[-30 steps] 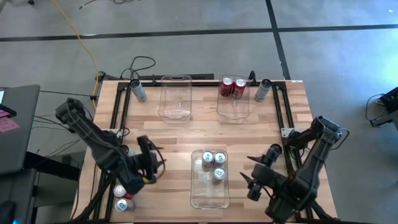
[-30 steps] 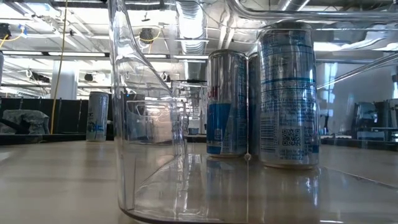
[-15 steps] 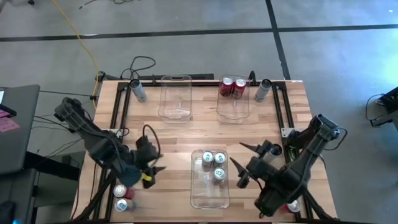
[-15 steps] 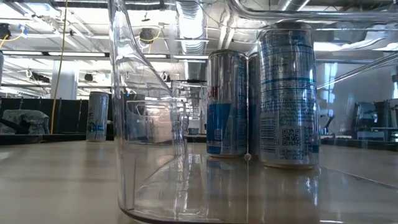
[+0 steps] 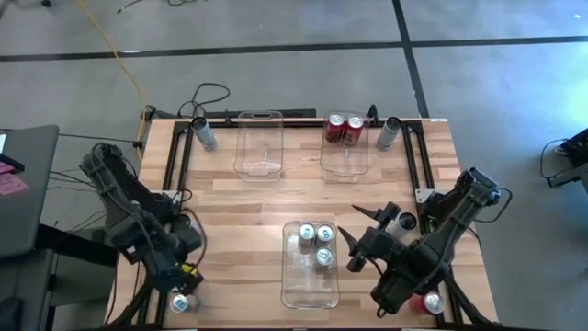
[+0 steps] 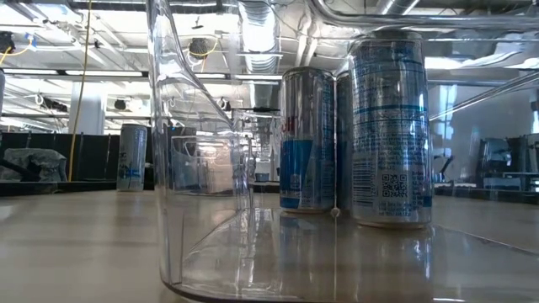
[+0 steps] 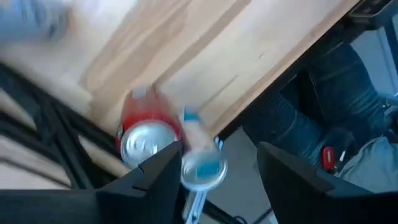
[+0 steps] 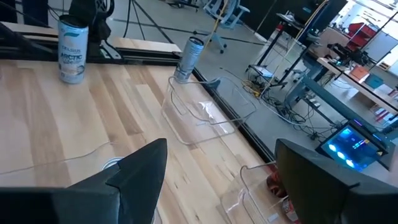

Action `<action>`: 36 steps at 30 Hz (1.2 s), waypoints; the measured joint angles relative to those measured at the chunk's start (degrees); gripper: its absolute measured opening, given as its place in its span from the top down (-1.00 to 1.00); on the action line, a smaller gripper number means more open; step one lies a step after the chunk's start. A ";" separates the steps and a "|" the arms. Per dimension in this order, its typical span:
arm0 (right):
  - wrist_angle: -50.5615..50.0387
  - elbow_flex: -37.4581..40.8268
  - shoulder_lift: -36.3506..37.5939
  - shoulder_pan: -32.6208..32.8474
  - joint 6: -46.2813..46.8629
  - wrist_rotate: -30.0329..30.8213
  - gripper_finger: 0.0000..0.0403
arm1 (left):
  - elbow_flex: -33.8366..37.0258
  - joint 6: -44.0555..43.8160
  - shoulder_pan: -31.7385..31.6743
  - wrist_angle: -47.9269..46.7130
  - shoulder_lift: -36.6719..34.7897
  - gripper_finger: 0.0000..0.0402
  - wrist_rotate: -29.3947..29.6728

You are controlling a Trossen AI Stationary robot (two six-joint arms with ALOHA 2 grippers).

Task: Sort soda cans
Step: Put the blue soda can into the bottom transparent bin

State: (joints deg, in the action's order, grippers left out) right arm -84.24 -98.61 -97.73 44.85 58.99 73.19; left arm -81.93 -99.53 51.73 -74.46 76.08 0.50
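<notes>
Three silver-blue soda cans [image 5: 313, 241] stand in the near clear bin [image 5: 310, 287]; they also show in the low view [image 6: 392, 126]. Two red cans [image 5: 344, 128] stand in the far right bin. My left gripper [image 5: 181, 279] points down, open, over the table's near left corner. Below it there stand a red can [image 7: 146, 134] and a silver-blue can [image 7: 202, 167]; the silver-blue one sits close by one finger [image 7: 155, 177]. My right gripper [image 5: 350, 222] hangs open just right of the near bin with nothing between its fingers [image 8: 149, 165].
Single cans stand at the far left [image 5: 204, 135] and far right [image 5: 388, 133]. A red can [image 5: 432, 302] stands near the right arm's base. An empty clear bin [image 5: 260, 147] sits at the far middle. A person's legs [image 7: 336, 93] show beyond the near edge.
My left gripper has swung from the table's near middle toward the near left corner and rolled and tipped until it points down over the cans there. My right gripper has moved a little toward the near bin. No can has moved.
</notes>
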 joint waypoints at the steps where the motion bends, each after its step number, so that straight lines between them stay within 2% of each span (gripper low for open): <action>1: -0.10 0.00 0.00 -0.01 -0.01 0.00 -0.56 | 0.30 -1.74 0.60 0.27 0.00 -0.05 0.11; 9: -0.38 0.00 0.04 -1.13 -0.10 0.33 -0.56 | 1.31 -17.17 7.25 0.91 2.60 -0.30 2.25; 14: -0.41 0.00 0.04 -2.92 1.34 0.42 -0.56 | 1.31 -23.45 11.71 3.72 4.80 -0.34 3.01; 17: -0.39 0.00 0.04 -3.90 1.40 0.37 -0.56 | 1.31 -26.23 13.62 5.67 6.28 -0.34 5.57; 24: -0.14 0.00 0.04 -5.37 1.52 0.26 -0.56 | 1.31 -26.39 13.92 11.25 11.18 -0.34 5.69; 27: -0.14 0.00 0.04 -5.30 1.14 0.26 -0.56 | 1.31 -26.36 13.94 11.94 12.74 -0.34 3.63; 36: -0.25 0.00 0.00 -6.50 0.13 0.24 -0.56 | 1.31 -26.11 13.82 10.87 12.77 -0.34 1.34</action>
State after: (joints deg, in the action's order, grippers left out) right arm -84.49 -98.61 -97.73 38.35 59.12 73.43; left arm -80.62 -125.64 65.55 -63.59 88.85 1.84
